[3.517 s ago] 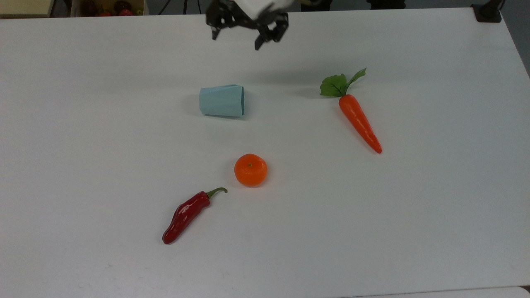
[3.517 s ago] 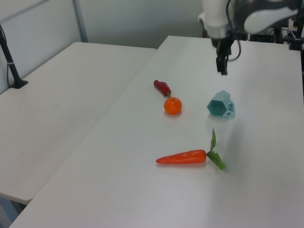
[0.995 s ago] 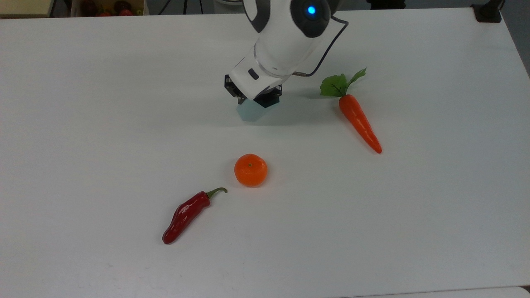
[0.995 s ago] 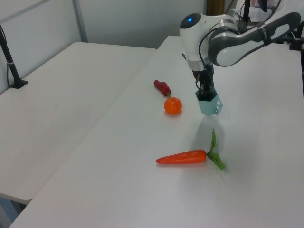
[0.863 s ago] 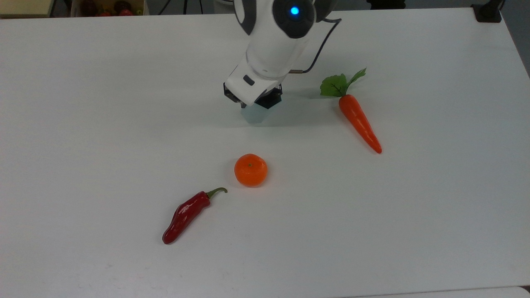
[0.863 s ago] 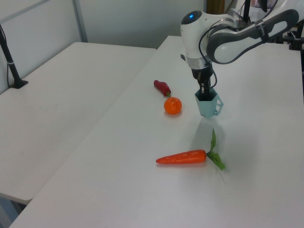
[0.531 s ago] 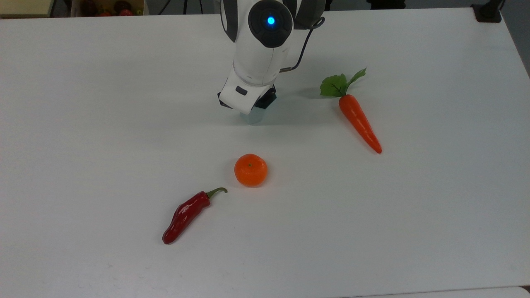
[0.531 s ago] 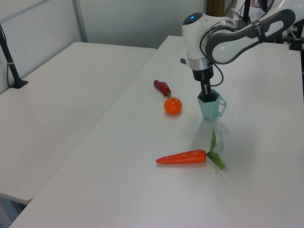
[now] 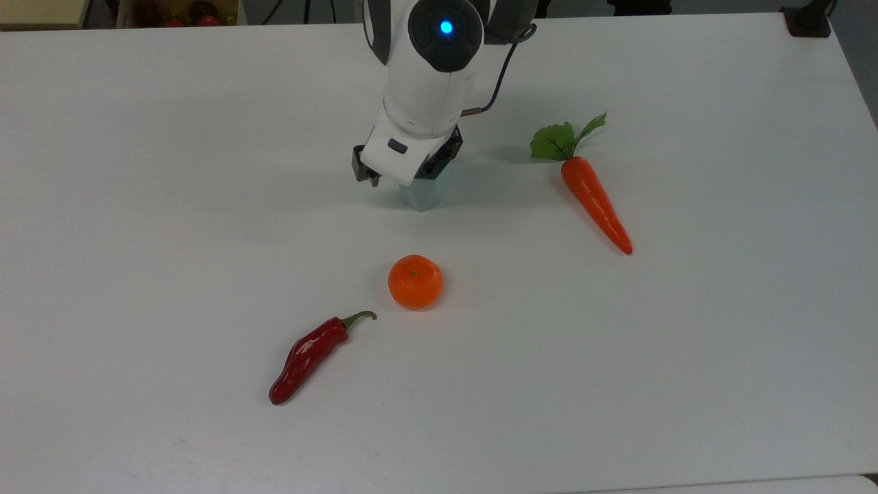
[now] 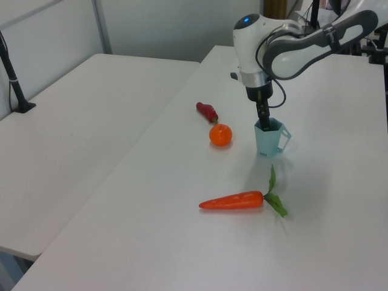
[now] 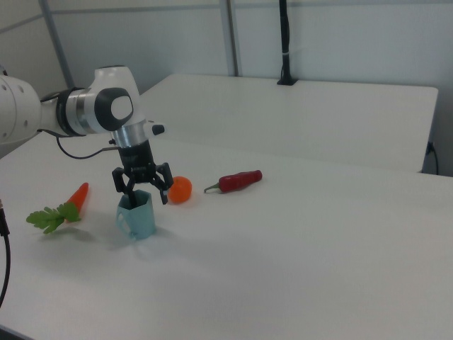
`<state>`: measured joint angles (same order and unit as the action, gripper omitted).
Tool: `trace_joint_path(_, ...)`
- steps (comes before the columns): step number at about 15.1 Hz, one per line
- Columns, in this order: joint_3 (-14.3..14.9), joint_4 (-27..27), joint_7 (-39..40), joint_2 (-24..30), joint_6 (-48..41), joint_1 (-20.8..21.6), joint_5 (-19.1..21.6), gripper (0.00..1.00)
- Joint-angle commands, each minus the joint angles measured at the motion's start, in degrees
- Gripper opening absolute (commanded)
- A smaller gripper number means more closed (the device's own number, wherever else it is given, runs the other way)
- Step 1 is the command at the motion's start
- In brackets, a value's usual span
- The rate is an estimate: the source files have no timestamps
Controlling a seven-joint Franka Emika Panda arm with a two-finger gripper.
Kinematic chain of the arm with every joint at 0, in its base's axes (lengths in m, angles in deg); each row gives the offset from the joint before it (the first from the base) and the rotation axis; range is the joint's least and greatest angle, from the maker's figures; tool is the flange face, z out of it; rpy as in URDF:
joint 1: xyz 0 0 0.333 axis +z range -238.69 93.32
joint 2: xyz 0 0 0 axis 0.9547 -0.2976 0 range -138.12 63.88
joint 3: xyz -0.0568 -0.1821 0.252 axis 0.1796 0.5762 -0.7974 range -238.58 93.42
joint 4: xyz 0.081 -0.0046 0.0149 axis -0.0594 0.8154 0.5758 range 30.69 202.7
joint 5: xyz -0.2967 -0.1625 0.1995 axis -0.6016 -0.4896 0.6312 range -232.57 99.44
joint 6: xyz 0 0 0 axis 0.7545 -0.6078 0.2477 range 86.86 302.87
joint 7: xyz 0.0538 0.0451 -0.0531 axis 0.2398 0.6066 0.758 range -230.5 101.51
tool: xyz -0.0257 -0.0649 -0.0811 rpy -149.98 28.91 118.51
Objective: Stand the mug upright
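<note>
Your mug (image 11: 138, 216) stands upright on the white worktop (image 11: 297, 255), hexagonal rim upward and narrower base down; in the left view a small handle juts from the side of the mug (image 10: 268, 137) towards the left view's right. The tool (image 11: 141, 188) hangs directly over the rim with its fingers (image 11: 164, 190) spread wide, one fingertip dipping inside the opening and the other outside the wall, gripping nothing. In the top view the arm's white wrist covers most of the mug (image 9: 420, 195). The orange (image 9: 415, 281) lies near the mug, toward the top view's bottom edge, with the red chilli pepper (image 9: 306, 357) just beyond it. The carrot (image 9: 594, 202), leaves attached, lies well apart at the top view's right.
</note>
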<state>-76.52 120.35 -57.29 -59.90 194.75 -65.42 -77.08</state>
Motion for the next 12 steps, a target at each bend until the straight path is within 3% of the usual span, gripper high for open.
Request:
trace_joint_path(1,0.07,1.45,0.62,6.07,0.43,-1.47,0.85,1.0)
trace_joint_path(8,0.51,1.44,-4.74,19.42,-8.17,-6.39,7.35,1.0)
trace_joint_path(12,3.4,1.36,-6.07,23.48,-11.6,-6.57,9.02,1.0)
